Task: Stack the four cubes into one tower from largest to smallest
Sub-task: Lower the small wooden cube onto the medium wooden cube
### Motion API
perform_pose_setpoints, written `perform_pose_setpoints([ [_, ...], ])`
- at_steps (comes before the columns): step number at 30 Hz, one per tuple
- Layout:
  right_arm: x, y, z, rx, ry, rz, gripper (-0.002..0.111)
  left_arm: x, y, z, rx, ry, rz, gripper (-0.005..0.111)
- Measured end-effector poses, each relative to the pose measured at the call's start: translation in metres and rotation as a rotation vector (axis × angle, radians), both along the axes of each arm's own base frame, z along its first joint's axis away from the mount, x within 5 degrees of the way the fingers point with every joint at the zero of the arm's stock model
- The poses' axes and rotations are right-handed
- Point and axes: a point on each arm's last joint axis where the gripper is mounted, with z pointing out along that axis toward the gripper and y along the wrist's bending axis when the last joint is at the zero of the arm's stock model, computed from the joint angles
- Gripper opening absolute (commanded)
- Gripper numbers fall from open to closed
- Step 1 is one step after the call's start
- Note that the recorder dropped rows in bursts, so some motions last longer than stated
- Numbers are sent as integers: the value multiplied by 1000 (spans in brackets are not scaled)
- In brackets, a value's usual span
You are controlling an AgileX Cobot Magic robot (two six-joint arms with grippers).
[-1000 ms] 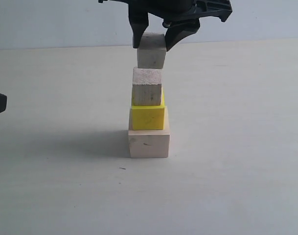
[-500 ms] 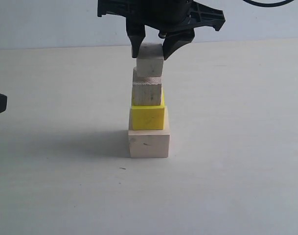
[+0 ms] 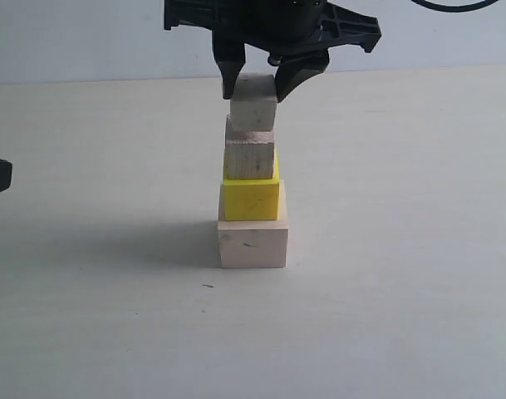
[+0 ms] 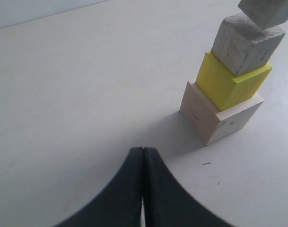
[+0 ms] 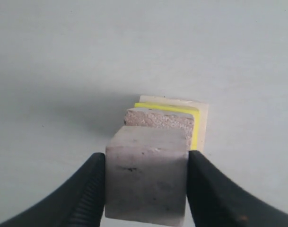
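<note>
Pale surface [image 3: 385, 316], large pale wood cube [image 3: 253, 243], yellow cube [image 3: 251, 198] on it, smaller bare wood cube [image 3: 250, 158] above, right tool [image 3: 257, 87] gripping smallest bare wood cube [image 3: 254, 106] touching its top, left tool [image 4: 143, 153] pressed closed at left

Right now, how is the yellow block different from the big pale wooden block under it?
The mid-sized bright yellow cube is vivid yellow, while the large pale wood cube is bare, light wood. The yellow cube is smaller and the pale wood cube is wider. The yellow cube rests on top of the pale wood cube, which sits straight on the table. Both are cubes standing level.
</note>
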Motion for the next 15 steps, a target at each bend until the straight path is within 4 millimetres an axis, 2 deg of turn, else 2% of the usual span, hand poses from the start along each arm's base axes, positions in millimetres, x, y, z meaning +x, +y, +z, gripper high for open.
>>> perform_pose_setpoints([
  [15, 1, 1, -2, -15, -7, 3, 0, 0, 0, 0, 0, 0, 0, 0],
])
